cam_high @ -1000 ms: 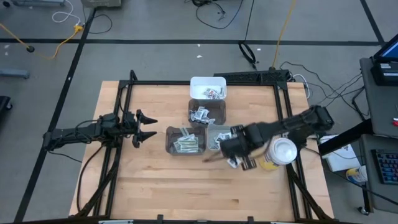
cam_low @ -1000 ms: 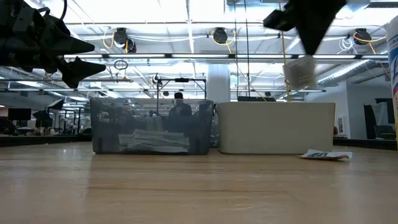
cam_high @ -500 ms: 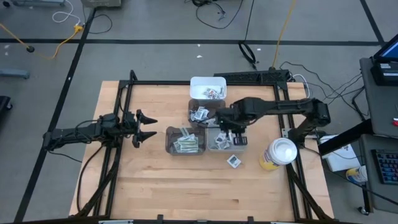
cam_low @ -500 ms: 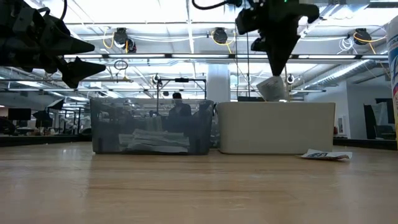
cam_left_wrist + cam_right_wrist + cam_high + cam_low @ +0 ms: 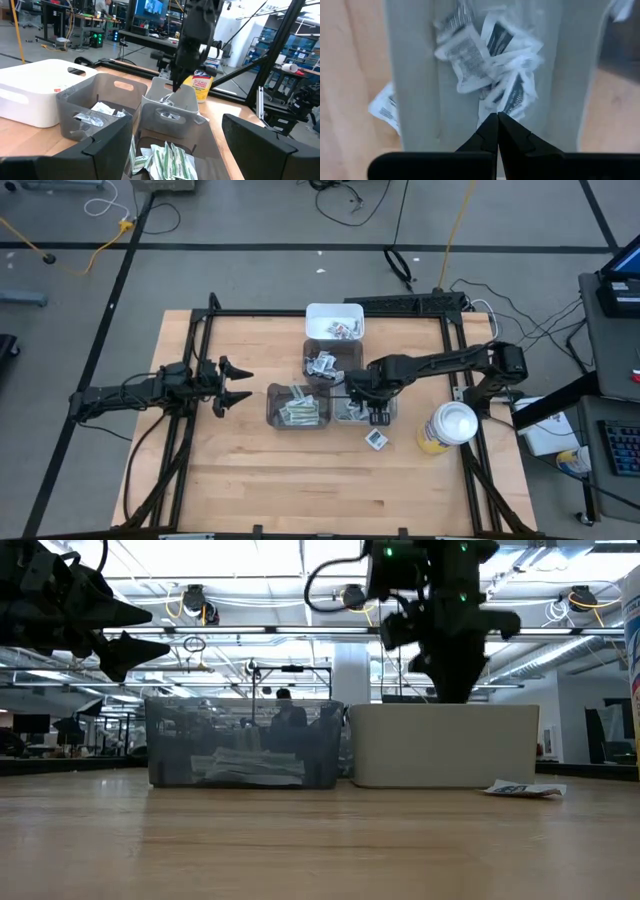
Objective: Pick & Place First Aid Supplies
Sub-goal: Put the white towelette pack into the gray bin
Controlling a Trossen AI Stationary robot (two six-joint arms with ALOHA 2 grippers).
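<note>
Pale wood-plank surface (image 5: 250,470) inside a black tube frame. Four small rectangular plastic bins cluster mid-surface: one opaque white (image 5: 335,321), two smoky translucent (image 5: 297,406), one pale grey (image 5: 353,402).

Right claw (image 5: 497,116) hangs directly over the pale grey bin, tips pinched together, a white sachet between them. Its wrist view shows what the overhead cannot: crinkled square white sachets (image 5: 470,57) with dark print heaped in that bin. One more sachet (image 5: 375,439) lies flat on the wood just outside it, near the yellow canister (image 5: 447,427).

Left claw (image 5: 232,383) waits well apart from the bins, fingers spread wide, empty.

Low view alone shows flat wrappers (image 5: 245,765) through the smoky bin's wall.
</note>
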